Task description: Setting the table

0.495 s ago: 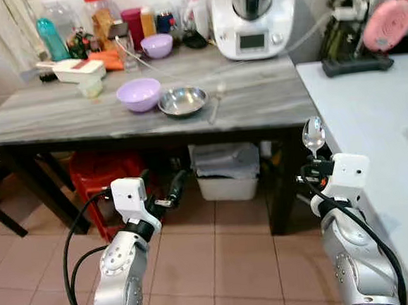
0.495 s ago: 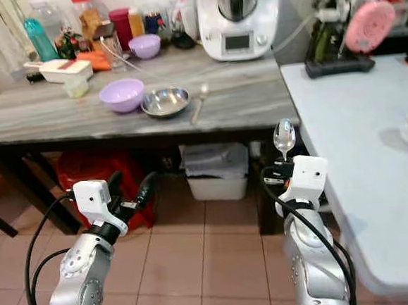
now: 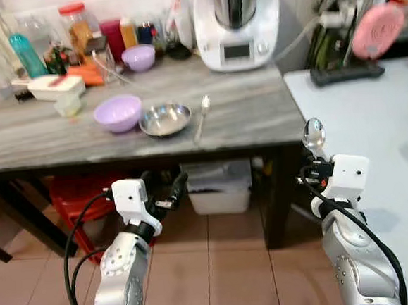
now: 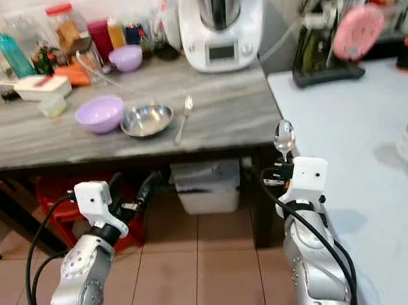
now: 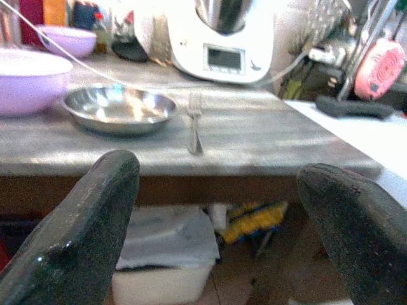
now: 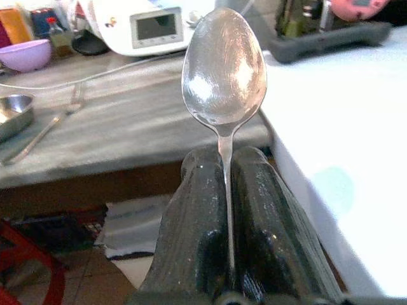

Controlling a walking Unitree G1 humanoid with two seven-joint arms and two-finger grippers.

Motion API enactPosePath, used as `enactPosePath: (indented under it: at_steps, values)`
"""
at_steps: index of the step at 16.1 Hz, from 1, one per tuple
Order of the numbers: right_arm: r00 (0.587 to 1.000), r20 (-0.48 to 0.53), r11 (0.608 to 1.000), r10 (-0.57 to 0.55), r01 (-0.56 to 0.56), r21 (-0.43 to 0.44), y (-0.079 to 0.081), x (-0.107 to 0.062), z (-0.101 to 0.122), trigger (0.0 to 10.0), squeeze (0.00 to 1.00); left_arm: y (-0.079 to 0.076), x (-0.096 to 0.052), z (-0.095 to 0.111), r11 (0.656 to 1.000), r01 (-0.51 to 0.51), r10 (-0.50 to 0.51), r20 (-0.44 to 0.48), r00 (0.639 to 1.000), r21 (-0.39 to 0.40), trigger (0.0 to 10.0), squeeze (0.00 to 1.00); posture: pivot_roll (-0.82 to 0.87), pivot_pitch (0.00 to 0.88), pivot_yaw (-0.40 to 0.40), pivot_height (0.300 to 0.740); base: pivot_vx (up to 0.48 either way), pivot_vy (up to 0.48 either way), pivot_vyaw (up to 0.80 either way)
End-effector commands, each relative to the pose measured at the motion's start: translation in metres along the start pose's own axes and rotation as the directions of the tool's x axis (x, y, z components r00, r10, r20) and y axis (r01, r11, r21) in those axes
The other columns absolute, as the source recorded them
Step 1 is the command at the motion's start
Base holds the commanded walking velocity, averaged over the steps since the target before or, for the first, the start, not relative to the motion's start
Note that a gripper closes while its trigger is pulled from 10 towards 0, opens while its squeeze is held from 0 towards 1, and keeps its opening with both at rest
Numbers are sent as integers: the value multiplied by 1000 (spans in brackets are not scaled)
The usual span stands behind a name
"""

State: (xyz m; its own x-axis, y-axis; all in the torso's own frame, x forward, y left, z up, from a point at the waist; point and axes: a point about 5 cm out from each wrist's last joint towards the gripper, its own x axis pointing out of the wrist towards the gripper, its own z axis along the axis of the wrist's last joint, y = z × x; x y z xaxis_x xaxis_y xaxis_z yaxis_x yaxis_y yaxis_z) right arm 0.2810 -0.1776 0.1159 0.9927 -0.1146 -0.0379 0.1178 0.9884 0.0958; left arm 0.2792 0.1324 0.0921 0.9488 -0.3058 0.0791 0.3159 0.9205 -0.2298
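The right claw (image 3: 315, 169) was clamped on a spoon (image 3: 314, 137), bowl upright toward twelve o'clock. The white desk (image 3: 370, 111) lay at three o'clock, nearest that arm. The left claw (image 3: 166, 191) hung open, empty.

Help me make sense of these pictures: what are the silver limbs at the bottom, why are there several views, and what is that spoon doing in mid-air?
The silver limbs are a humanoid robot's two arms, seen from cameras on its head looking forward and down. Two further pictures come from small cameras on each wrist, looking along that arm's black fingers.

The right gripper is shut on a spoon, bowl pointing up; that is why it seems to float. The left gripper is open and holds nothing.

Ahead stands a grey table. On it lie a purple bowl, a steel bowl beside it, a fork just right of that, and a white kitchen machine at the back among bottles and jars. To the robot's right is a white table.
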Motion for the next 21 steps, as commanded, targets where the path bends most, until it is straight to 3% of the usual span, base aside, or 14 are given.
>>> enactPosePath:
  at_steps: [1,10,13,21]
  values:
    - [999,24,999,33,-33,14,12,2,5,10000,0,12,-4,2,999,-33,33,-5,999,24,10000,0,-66,0,69,740,337,0,0]
    - [999,24,999,35,-35,9,12,1,5,10000,0,9,-4,2,999,-26,26,-8,1000,23,10000,0,-70,0,70,740,340,0,131]
    - [999,24,999,35,-35,8,11,1,5,10000,0,9,-3,0,999,-26,26,-13,1000,23,10000,0,-70,0,70,740,341,0,760]
    - [1000,14,999,27,-28,20,13,-1,2,10000,0,12,-7,-1,999,-25,26,-34,999,46,10000,0,-66,0,72,740,285,0,0]
